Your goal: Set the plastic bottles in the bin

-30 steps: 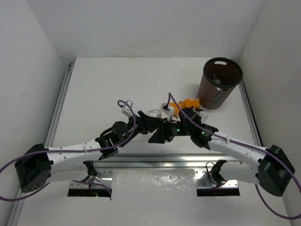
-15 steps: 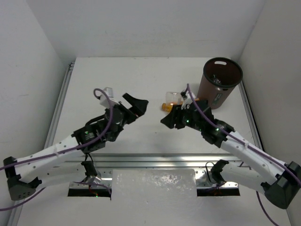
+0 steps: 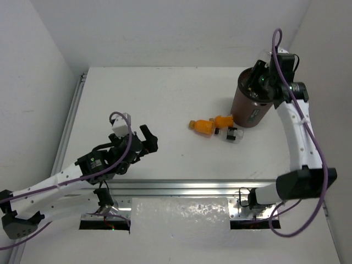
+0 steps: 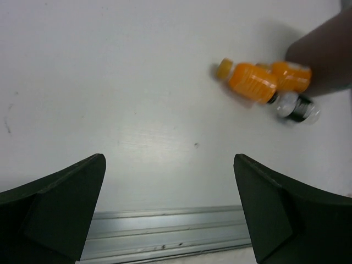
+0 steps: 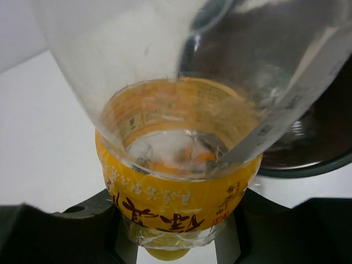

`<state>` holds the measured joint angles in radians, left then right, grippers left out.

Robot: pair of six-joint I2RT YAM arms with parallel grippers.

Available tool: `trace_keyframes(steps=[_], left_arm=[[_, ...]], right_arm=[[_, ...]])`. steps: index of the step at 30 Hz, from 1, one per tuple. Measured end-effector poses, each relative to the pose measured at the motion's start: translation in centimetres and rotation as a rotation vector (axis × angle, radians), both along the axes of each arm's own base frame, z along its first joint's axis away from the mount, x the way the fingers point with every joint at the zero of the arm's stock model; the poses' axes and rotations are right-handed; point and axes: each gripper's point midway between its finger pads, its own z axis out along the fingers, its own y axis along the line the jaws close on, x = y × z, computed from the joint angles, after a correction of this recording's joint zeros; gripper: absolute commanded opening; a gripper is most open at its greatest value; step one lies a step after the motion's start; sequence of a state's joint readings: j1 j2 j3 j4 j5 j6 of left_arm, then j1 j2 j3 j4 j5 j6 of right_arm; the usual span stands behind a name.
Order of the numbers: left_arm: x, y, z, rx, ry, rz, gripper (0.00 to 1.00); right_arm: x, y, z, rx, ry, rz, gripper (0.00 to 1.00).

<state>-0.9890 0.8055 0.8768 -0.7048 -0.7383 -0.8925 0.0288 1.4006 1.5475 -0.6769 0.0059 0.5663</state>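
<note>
My right gripper (image 5: 177, 223) is shut on a clear plastic bottle with a yellow label (image 5: 176, 195), cap away from the camera. It hangs over the mouth of the dark brown bin (image 3: 251, 108), whose black rim (image 5: 308, 168) shows at the right. In the top view that gripper (image 3: 263, 78) is above the bin's rim. Two orange bottles (image 3: 202, 126) (image 3: 223, 120) and a clear bottle with a dark label (image 3: 232, 133) lie on the table left of the bin's foot. My left gripper (image 3: 145, 139) stands open and holds nothing, well left of them. The nearer orange bottle (image 4: 250, 82) lies far ahead of it.
A metal rail (image 4: 165, 234) runs along the table's near edge, just under the left gripper (image 4: 168, 165). White walls close in the table at the back and both sides. The bin (image 4: 324, 52) stands at the back right, close to the right wall.
The right arm has lifted from the table's middle to over the bin, carrying the clear bottle. The left gripper opened and drew back to the left.
</note>
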Motion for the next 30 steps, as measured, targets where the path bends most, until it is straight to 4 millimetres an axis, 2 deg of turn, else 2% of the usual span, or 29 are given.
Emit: trace_keyframes(steps=[1, 2, 3, 8, 10, 12, 14, 15, 17, 19, 21, 22, 24, 28, 30], left_arm=[[-0.2, 0.0, -0.7, 0.031, 0.015, -0.025, 1.00], [-0.5, 0.1, -1.1, 0.057, 0.025, -0.045, 1.00], [-0.7, 0.3, -1.3, 0.073, 0.030, -0.058, 1.00], [-1.6, 1.3, -0.6, 0.092, 0.009, -0.096, 1.00], [-1.8, 1.7, -0.2, 0.083, -0.005, -0.099, 1.00], [-1.9, 2.3, 0.0, 0.081, -0.013, -0.085, 1.00], [-2.0, 3.2, 0.0, 0.086, -0.018, -0.051, 1.00], [-2.0, 3.7, 0.0, 0.089, -0.020, -0.033, 1.00], [-2.0, 4.7, 0.0, 0.090, -0.023, 0.010, 1.00], [-2.3, 5.7, 0.1, 0.078, -0.027, 0.051, 1.00], [-2.6, 6.6, 0.3, 0.052, -0.036, 0.080, 1.00], [-2.7, 6.9, 0.6, 0.034, -0.044, 0.090, 1.00], [-3.0, 7.5, 1.2, -0.010, -0.064, 0.104, 1.00], [-3.3, 8.1, 1.9, -0.058, -0.095, 0.109, 1.00], [-3.3, 8.0, 1.7, -0.053, -0.090, 0.105, 1.00]], right_arm=[[0.7, -1.0, -0.5, -0.018, 0.028, -0.028, 0.27], [1.3, -2.1, -1.2, -0.040, 0.064, -0.058, 0.59], [1.9, -2.9, -1.8, -0.056, 0.100, -0.080, 0.96], [3.7, -6.0, -3.1, -0.152, 0.202, -0.153, 0.99], [3.8, -6.2, -2.9, -0.165, 0.213, -0.155, 0.99], [3.6, -5.2, -2.4, -0.161, 0.200, -0.112, 0.99], [3.2, -2.8, -1.3, -0.159, 0.138, -0.014, 0.99], [2.4, -0.7, -0.9, -0.155, 0.112, 0.066, 0.99], [0.5, 4.4, -0.2, -0.203, 0.034, 0.257, 0.99], [-1.7, 9.6, -0.3, -0.277, -0.034, 0.454, 0.99], [-3.9, 13.9, -2.0, -0.345, -0.058, 0.642, 0.99], [-4.6, 15.1, -3.4, -0.378, -0.048, 0.707, 0.99], [-4.8, 15.6, -6.8, -0.448, 0.014, 0.777, 0.99], [-3.3, 15.3, -14.1, -0.573, 0.161, 0.841, 0.98], [-2.8, 15.1, -17.0, -0.618, 0.224, 0.876, 0.98]])
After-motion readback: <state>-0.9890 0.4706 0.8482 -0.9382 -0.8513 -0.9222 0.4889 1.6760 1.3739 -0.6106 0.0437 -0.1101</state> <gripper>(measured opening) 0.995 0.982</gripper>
